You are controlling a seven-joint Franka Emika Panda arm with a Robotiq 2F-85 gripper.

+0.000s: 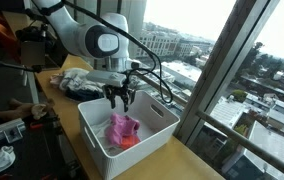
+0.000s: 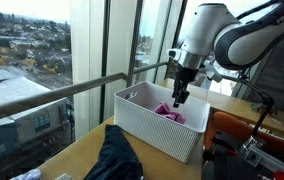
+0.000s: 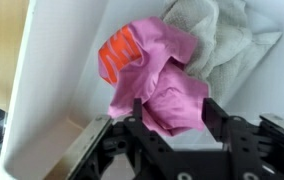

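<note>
My gripper (image 1: 120, 97) hangs open and empty over a white plastic basket (image 1: 97, 140), a little above its contents. It also shows in an exterior view (image 2: 180, 98) and in the wrist view (image 3: 168, 112). A crumpled pink garment (image 3: 162, 75) with an orange patch (image 3: 118, 55) lies in the basket, right below and between the open fingers; it shows in both exterior views (image 1: 123, 130) (image 2: 168, 112). A pale grey-white cloth (image 3: 217, 35) lies in the basket beside the pink one.
The basket (image 2: 152, 128) stands on a wooden table (image 1: 187, 160) by a large window. A dark blue garment (image 2: 114, 155) lies beside it. A pile of pale and dark clothes (image 1: 82, 80) lies on the table behind the basket.
</note>
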